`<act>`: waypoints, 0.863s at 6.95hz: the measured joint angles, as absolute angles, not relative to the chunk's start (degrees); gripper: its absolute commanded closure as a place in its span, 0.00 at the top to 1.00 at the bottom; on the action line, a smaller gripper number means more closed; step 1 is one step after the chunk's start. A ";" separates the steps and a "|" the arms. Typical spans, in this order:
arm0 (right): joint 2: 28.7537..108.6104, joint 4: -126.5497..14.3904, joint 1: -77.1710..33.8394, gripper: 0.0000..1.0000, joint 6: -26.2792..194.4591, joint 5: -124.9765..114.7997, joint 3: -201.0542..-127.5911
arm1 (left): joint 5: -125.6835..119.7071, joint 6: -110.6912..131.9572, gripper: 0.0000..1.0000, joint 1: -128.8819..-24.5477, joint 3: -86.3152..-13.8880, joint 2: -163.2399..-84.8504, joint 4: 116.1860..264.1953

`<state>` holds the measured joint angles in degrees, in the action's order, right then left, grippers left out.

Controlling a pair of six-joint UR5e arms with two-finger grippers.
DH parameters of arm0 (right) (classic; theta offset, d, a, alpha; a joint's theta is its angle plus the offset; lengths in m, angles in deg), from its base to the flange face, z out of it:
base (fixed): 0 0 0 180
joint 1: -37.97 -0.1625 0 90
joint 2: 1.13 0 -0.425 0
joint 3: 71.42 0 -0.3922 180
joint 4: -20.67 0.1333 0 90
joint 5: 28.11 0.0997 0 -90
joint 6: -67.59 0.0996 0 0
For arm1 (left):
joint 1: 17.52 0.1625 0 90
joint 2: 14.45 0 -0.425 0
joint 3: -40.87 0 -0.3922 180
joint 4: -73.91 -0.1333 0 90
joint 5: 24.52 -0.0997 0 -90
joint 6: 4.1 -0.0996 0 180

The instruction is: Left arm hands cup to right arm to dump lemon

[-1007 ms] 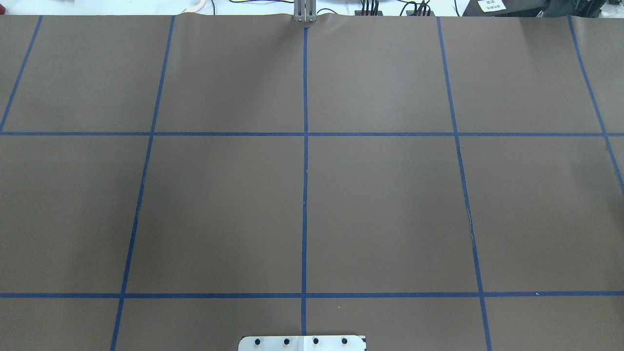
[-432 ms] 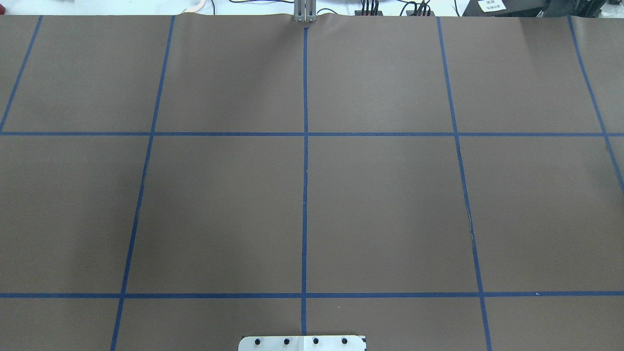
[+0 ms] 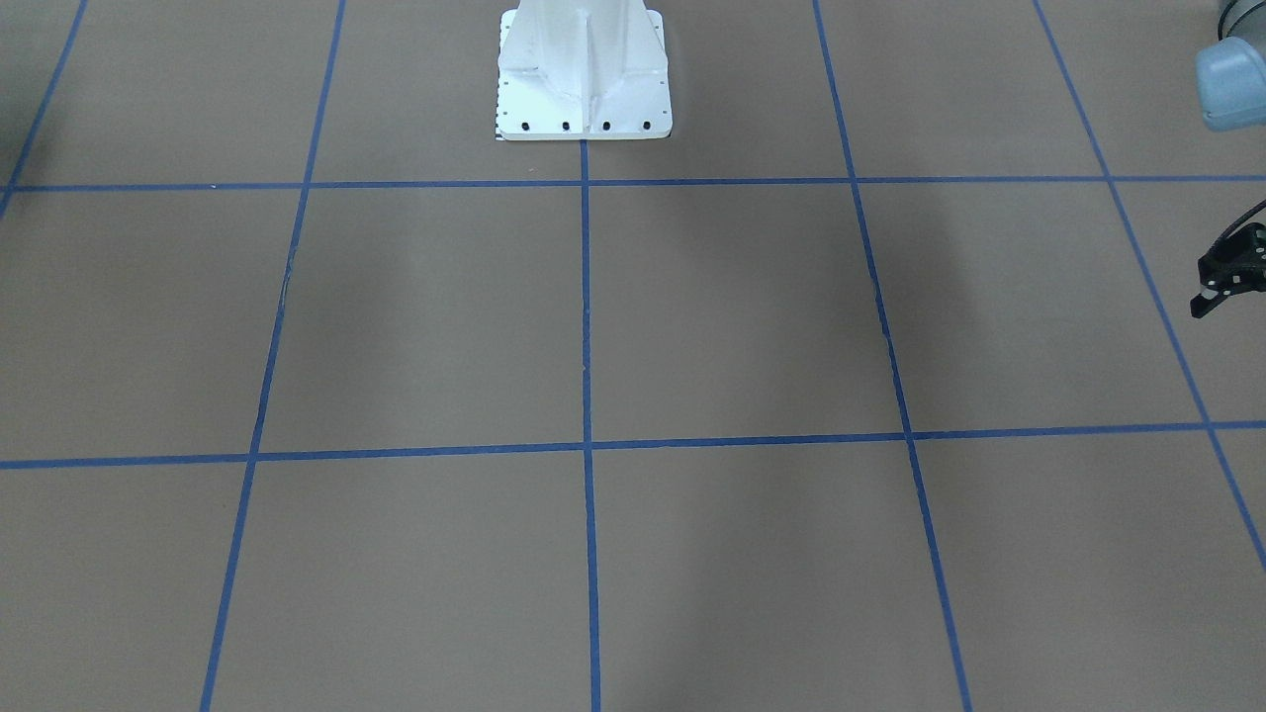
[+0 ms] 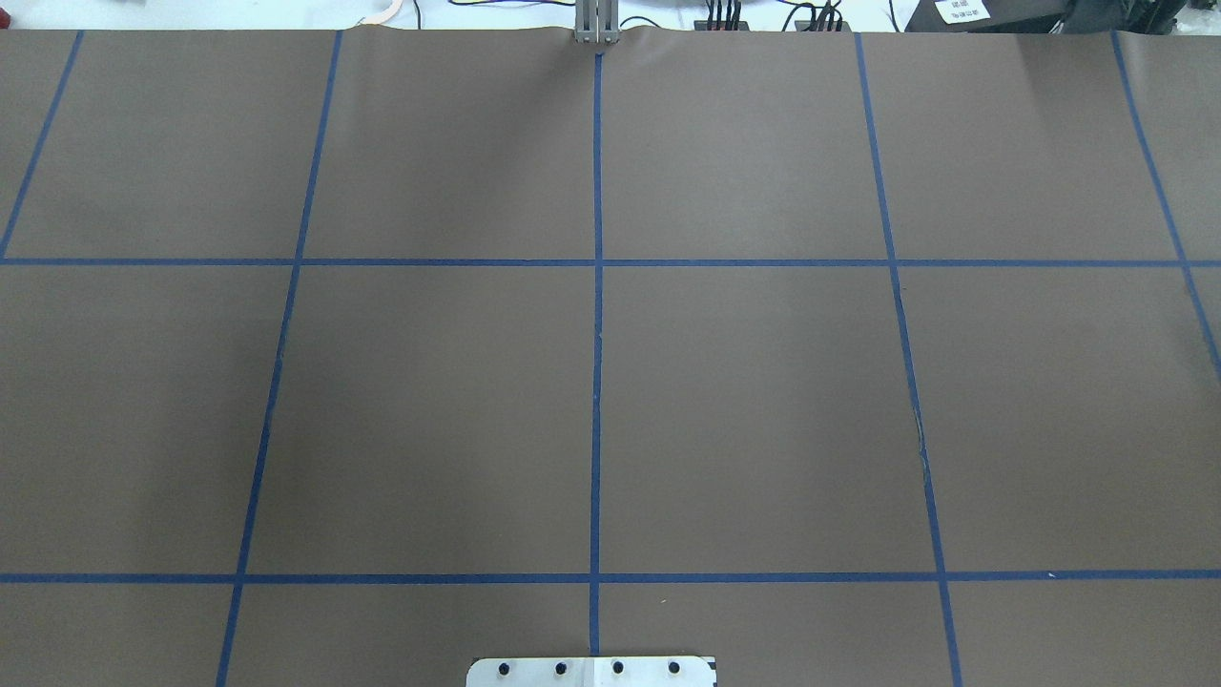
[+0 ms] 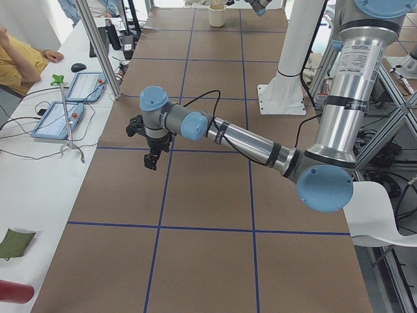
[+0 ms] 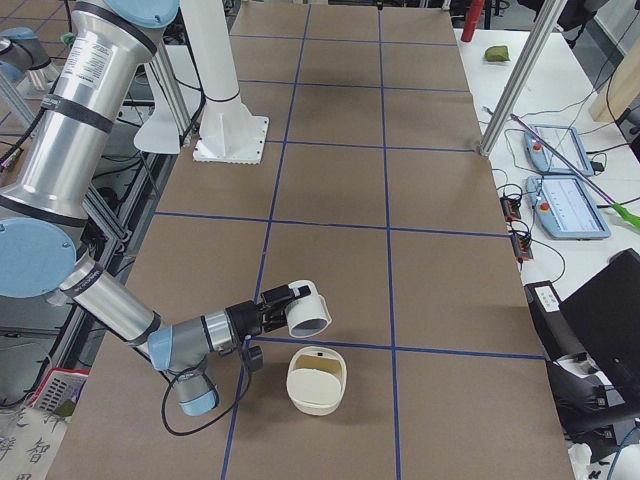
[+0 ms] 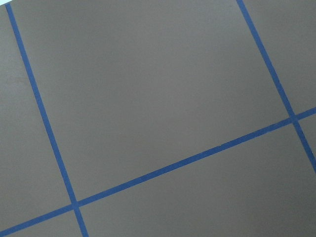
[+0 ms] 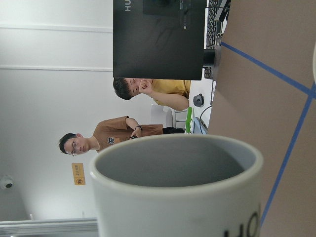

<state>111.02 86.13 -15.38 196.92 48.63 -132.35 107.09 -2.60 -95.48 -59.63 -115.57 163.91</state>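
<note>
The cup [image 6: 308,310], a white mug, hangs tipped on its side in my right gripper [image 6: 285,305], low above the table near its right end. The right wrist view shows its rim, its grey inside with nothing in it, and black lettering on its side [image 8: 177,192]. A cream bowl [image 6: 317,380] stands on the table just below the cup's mouth. No lemon can be made out. My left gripper [image 5: 151,160] points down above the table's left end, with nothing in it. Only its edge shows in the front view [image 3: 1229,272], so I cannot tell whether it is open or shut.
The white robot pedestal [image 3: 584,74] stands at the table's near middle. Brown paper with blue tape lines [image 4: 597,334] covers the table. A side desk with tablets [image 6: 565,205], a metal pole [image 6: 520,75] and a monitor [image 8: 158,39] lies beyond the far edge, with operators nearby.
</note>
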 measured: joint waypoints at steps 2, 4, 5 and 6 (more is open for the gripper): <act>109.98 88.04 -16.88 0.00 205.93 44.93 -131.87 | 107.12 -2.60 1.00 -95.48 -59.65 -115.61 163.91; 109.13 88.93 -17.10 0.00 214.09 40.12 -131.70 | 107.14 -2.60 1.00 -95.48 -59.68 -115.64 163.91; 108.69 89.63 -17.11 0.00 217.67 38.37 -131.66 | 107.14 -2.60 1.00 -95.48 -59.68 -115.67 163.91; 108.16 90.55 -17.10 0.00 221.74 36.56 -131.63 | 107.16 -2.60 1.00 -95.48 -59.68 -115.69 163.91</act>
<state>108.16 90.55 -17.10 221.74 36.56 -131.63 107.16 -2.60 -95.48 -59.68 -115.69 163.91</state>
